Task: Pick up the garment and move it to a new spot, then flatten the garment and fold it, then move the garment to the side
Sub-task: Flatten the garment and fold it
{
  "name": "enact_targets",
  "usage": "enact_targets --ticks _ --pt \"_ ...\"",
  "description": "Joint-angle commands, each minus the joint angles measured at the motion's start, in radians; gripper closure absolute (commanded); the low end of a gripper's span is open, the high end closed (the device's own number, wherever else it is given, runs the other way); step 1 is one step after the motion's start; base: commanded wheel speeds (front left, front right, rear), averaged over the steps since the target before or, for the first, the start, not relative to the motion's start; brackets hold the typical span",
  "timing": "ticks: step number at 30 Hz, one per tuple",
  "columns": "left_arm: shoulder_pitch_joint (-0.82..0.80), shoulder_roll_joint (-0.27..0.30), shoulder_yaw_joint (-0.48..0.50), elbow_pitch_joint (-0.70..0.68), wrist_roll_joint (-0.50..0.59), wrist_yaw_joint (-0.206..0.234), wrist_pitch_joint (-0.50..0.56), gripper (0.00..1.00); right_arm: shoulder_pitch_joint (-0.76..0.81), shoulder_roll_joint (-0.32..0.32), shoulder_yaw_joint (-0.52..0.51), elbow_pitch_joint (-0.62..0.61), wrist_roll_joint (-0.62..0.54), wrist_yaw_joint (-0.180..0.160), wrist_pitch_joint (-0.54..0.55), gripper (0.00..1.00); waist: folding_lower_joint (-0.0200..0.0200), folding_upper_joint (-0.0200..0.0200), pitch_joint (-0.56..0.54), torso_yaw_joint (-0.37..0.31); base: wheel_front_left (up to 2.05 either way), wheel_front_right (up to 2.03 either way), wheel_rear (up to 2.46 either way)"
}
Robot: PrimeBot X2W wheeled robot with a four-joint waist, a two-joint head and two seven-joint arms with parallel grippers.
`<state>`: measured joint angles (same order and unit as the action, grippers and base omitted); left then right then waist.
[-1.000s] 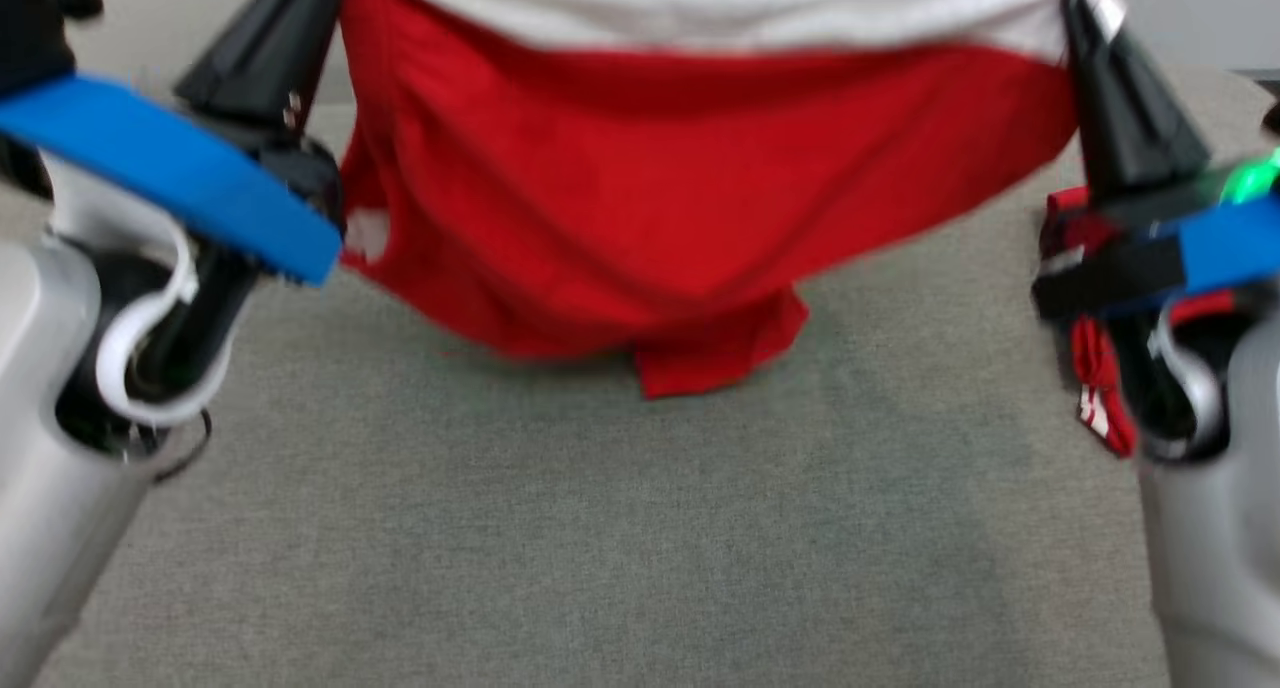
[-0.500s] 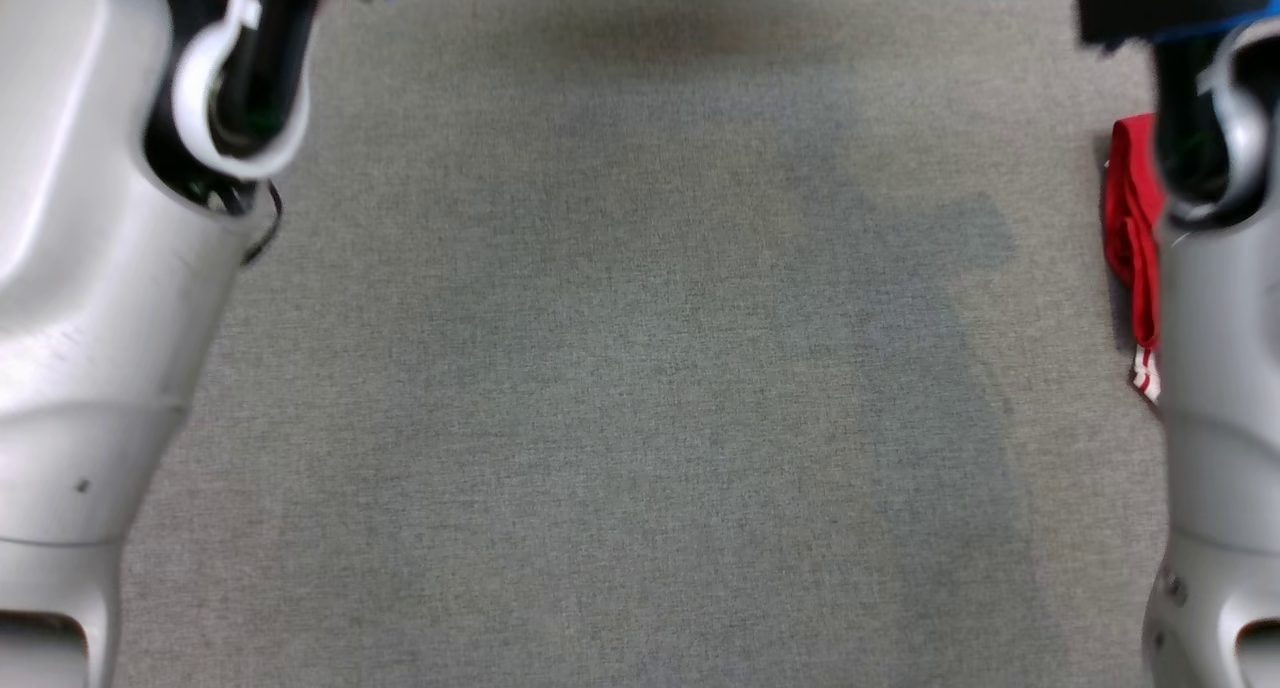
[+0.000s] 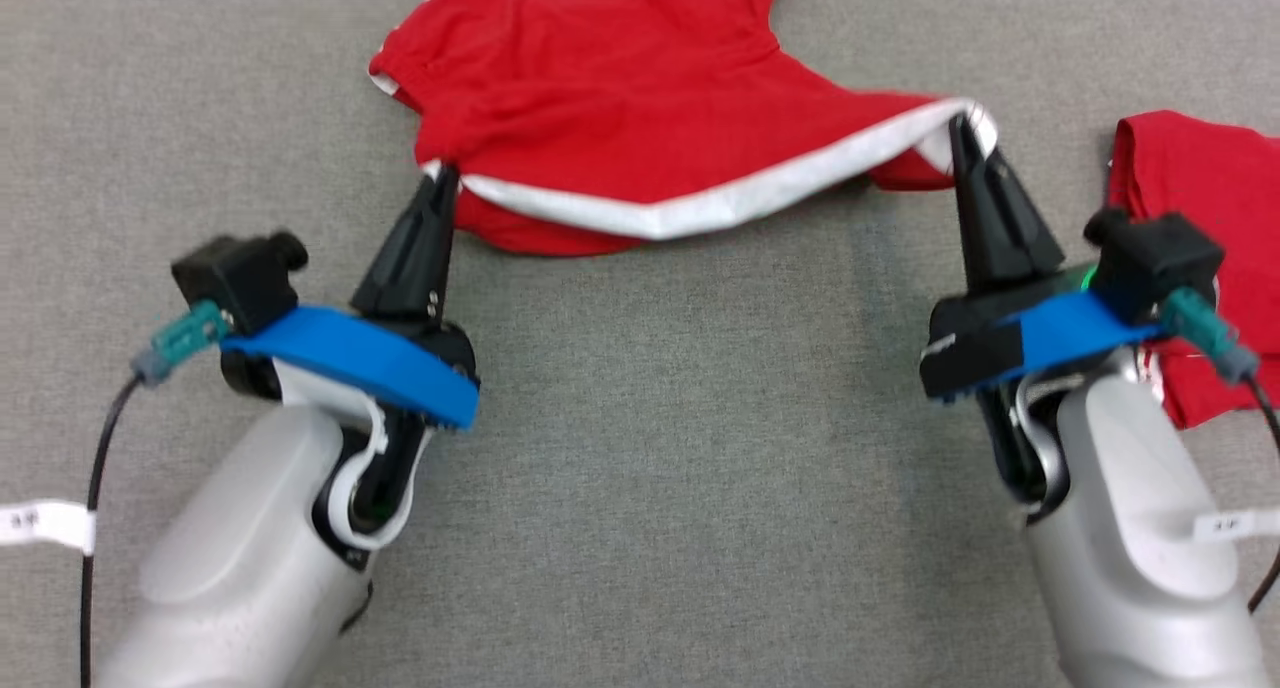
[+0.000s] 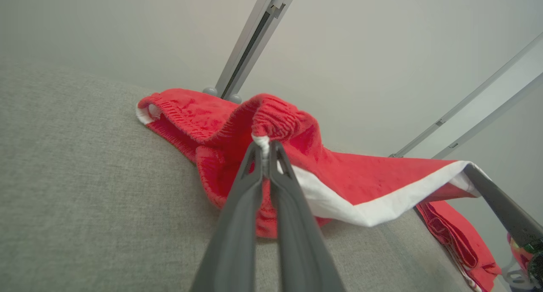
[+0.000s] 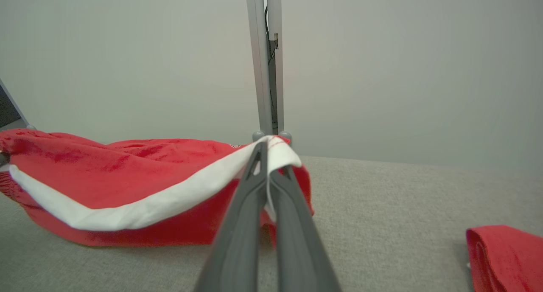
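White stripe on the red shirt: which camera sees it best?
The head view. There the white stripe runs whole, sagging between the left gripper and the right gripper, both shut on it. The left wrist view shows most of it at a slant; the right wrist view shows it slanting away from its fingers.

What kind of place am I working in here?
Probably a robot test cell rather than a home: a grey cloth-covered table, bare aluminium frame posts against a blank wall, and a spare red garment lying off to the right.
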<state>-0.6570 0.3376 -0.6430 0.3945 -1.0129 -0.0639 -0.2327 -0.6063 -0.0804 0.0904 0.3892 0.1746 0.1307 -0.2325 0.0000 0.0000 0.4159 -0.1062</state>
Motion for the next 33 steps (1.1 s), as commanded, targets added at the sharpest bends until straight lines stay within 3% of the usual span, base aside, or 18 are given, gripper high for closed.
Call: enact_targets --ticks 1,7,15,21,26,33 --pt "0.040 0.004 0.009 -0.024 -0.003 -0.007 -0.014 1.00 0.049 0.007 0.001 -0.018 0.015 0.000 -0.013 1.00 0.0000 0.0000 -0.021 -0.005 0.00 0.00 0.00" --pt "0.187 0.019 0.038 -0.126 0.033 -0.001 -0.030 1.00 0.209 0.022 -0.055 -0.123 0.019 0.000 -0.031 1.00 0.0000 0.0000 -0.126 -0.002 0.00 0.00 0.00" --pt "0.402 0.057 0.062 -0.366 0.065 0.048 -0.031 1.00 0.462 0.029 -0.112 -0.404 0.013 0.000 -0.032 1.00 0.0000 0.0000 -0.281 0.006 0.00 0.00 0.00" --pt "0.549 0.130 0.048 -0.561 0.056 0.127 0.019 1.00 0.627 0.030 -0.131 -0.584 0.005 0.000 0.040 1.00 0.0000 0.0000 -0.297 0.013 0.00 0.00 0.00" --pt "0.589 0.151 0.024 -0.609 0.041 0.157 0.072 1.00 0.638 0.030 -0.143 -0.585 0.028 0.000 0.089 1.00 0.0000 0.0000 -0.257 0.041 0.00 0.00 0.00" --pt "0.538 0.050 0.038 -0.542 -0.047 0.178 0.097 1.00 0.481 0.028 -0.171 -0.476 0.009 0.000 0.134 1.00 0.0000 0.0000 -0.163 0.096 0.00 0.00 0.00"
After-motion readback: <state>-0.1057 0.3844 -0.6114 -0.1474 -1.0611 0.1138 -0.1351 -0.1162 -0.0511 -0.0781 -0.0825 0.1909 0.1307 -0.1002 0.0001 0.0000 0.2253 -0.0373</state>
